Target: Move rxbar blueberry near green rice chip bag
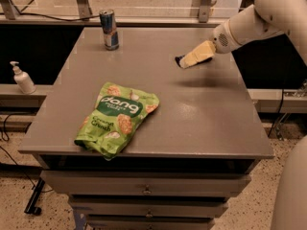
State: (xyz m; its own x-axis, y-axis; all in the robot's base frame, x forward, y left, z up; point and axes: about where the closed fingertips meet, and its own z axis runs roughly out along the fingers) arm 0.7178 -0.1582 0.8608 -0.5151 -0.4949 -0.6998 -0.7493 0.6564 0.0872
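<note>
Cream gripper [195, 56], can't tell its grip, hovers at the flat navy rxbar blueberry [178, 60] wrapper back-right of the crinkly green rice chip bag [117, 119], so I'd centre it first.

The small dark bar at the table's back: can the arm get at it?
Probably yes. The gripper is right at the rxbar blueberry, covering most of it; the can and green rice chip bag lie well away.

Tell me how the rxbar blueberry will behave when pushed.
The rxbar blueberry, mostly hidden by the gripper at the far right of the table, seems to lie flat, so it probably slides rather than rolls. It looks small, so likely light. The tabletop looks smooth, so it may skid.
</note>
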